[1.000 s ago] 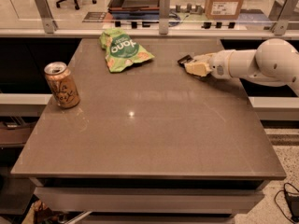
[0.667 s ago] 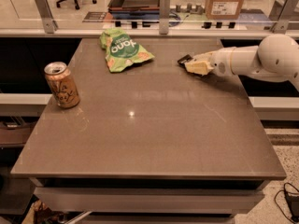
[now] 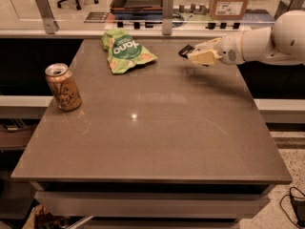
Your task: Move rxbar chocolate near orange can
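Observation:
The rxbar chocolate [image 3: 185, 50] is a small flat black bar at the back right of the table. Only its left end shows, sticking out of my gripper [image 3: 196, 55]. The gripper is shut on the bar and holds it a little above the tabletop. The white arm reaches in from the right edge. The orange can [image 3: 63, 87] stands upright near the table's left edge, far to the left of the gripper and nearer the front.
A crumpled green snack bag [image 3: 125, 50] lies at the back of the brown table [image 3: 157, 132], between can and gripper. A glass rail with metal posts [image 3: 167, 6] runs behind the table. A cardboard box [image 3: 230, 1] stands beyond it.
The gripper has risen slightly with the bar in it and shifted a little to the left. The can and the green bag have not moved.

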Motion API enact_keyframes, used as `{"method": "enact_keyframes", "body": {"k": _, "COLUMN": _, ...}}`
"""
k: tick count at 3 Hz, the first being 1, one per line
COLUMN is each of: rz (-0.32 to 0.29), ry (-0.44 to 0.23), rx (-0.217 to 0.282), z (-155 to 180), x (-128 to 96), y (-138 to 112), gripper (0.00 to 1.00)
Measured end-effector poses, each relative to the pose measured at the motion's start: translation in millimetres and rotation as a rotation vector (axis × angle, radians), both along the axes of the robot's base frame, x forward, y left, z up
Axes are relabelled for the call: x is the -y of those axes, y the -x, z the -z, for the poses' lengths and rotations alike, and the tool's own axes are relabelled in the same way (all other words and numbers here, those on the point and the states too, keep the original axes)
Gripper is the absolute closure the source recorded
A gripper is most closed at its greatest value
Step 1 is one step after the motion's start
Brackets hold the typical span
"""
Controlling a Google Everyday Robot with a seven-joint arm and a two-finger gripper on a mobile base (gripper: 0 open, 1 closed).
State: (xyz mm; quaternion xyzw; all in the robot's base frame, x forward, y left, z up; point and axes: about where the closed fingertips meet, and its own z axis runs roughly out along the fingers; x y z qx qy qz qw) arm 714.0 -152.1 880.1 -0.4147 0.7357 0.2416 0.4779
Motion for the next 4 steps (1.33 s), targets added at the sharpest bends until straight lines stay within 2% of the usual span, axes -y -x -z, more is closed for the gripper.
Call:
{"method": "enact_keyframes", "body": {"k": 1, "rz": -0.036, "ry": 0.018, "rx": 0.015, "z": -15, "x": -12, "y": 13, "gripper": 1.00}}
{"method": "enact_keyframes", "body": {"k": 2, "rz": -0.041, "ry": 0.021, "rx": 0.018, "z": -25, "x": -28, "y": 32, "gripper": 1.00}}
{"method": "enact_keyframes", "body": {"k": 4, "rz": -0.062, "ry": 0.039, "rx": -0.001, "z": -38, "x": -73, "y": 77, "gripper": 1.00}}
